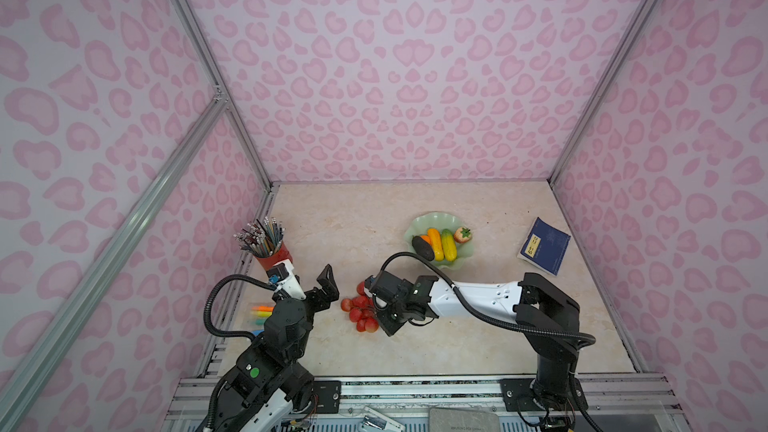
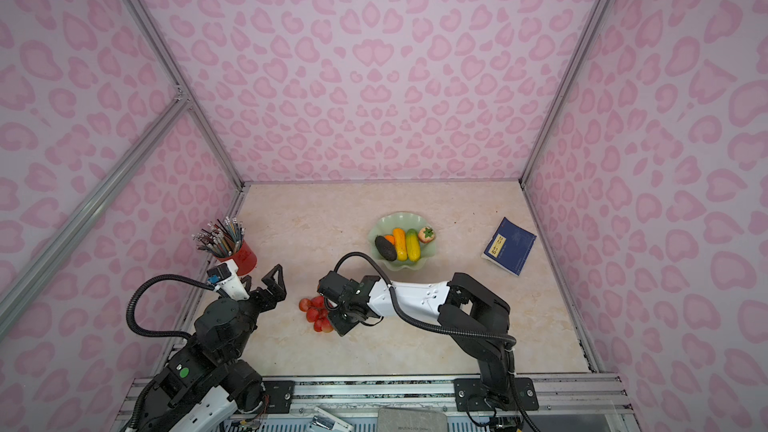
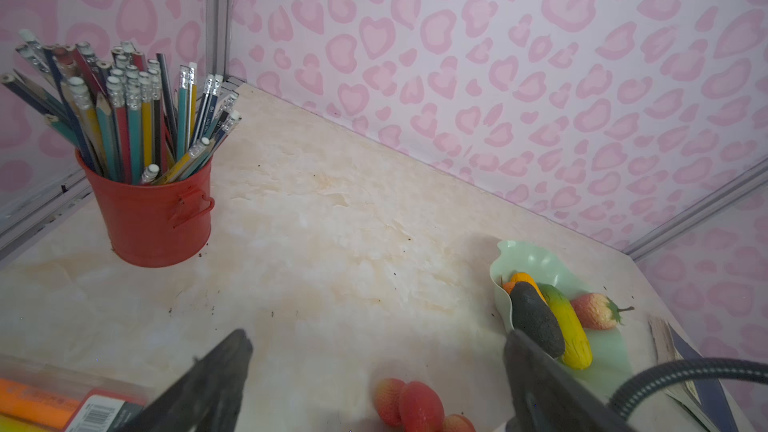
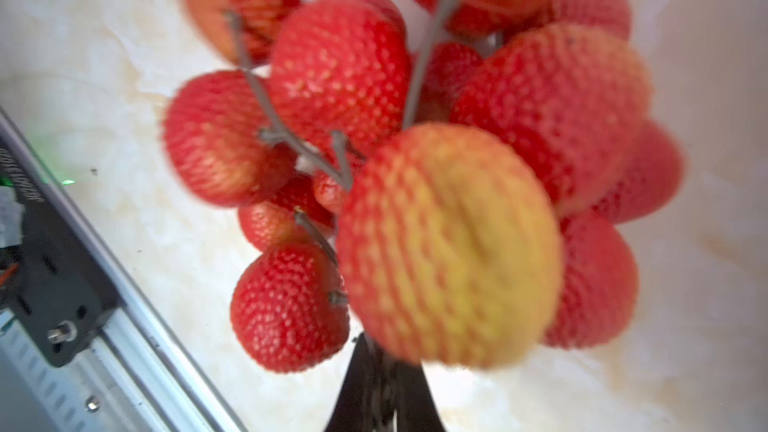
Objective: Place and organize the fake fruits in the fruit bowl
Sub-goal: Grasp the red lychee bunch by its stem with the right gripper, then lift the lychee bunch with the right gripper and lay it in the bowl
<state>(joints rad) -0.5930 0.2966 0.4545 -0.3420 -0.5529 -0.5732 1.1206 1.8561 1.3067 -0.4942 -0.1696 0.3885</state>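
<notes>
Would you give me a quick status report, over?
Left gripper open, holding nothing. Right gripper shut at the berry bunch; grip unclear. Other fruits in fruit bowl; path there unobstructed.

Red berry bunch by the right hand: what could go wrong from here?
1. The right hand is shut at the red berry bunch, whose berries hang on thin stems; a poor hold could let it slip or swing when lifted.
2. The fruit bowl already looks nearly full; setting the bunch in could push out the strawberry sitting at its rim.
</notes>
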